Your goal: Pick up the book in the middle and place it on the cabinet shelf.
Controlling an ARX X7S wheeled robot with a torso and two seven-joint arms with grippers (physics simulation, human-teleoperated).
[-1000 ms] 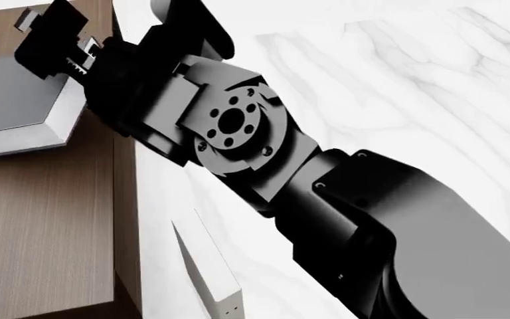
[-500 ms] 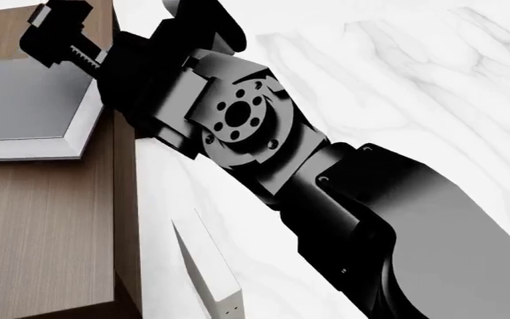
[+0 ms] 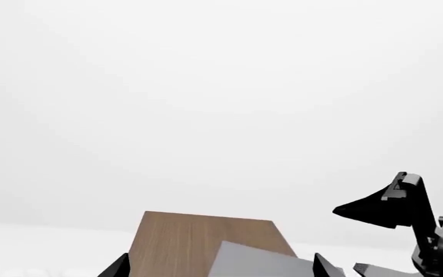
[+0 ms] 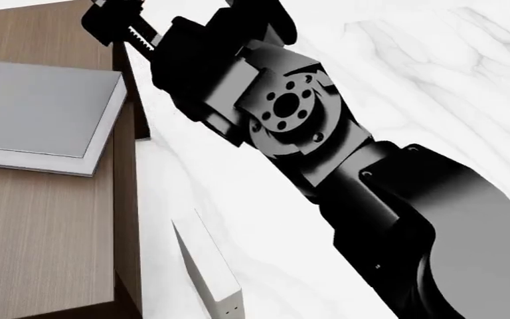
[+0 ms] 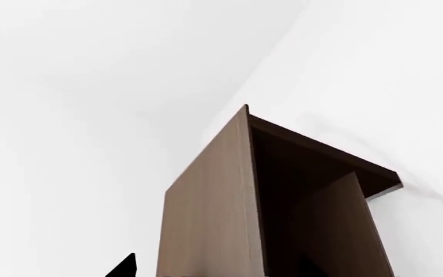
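Note:
The dark grey book point(image 4: 42, 113) with white page edges lies flat on the lighter brown top of the cabinet shelf point(image 4: 42, 232). My right gripper point(image 4: 120, 23) is open and empty, up beyond the book's far corner at the cabinet's edge, not touching it. The right wrist view shows the cabinet's point(image 5: 206, 213) side panel and dark inner shelf. My left gripper point(image 3: 220, 271) is open and empty; the cabinet top point(image 3: 179, 242) and the book point(image 3: 260, 262) show between its fingertips. The left gripper is out of the head view.
An off-white book point(image 4: 209, 276) stands on edge on the white marble surface point(image 4: 397, 80) beside the cabinet's right side. My right arm point(image 4: 370, 199) crosses the head view from the lower right. The right gripper's fingers point(image 3: 394, 202) also show in the left wrist view.
My right gripper has let go of the book's corner and moved up and to the right, off it. The book has settled flat on the cabinet top.

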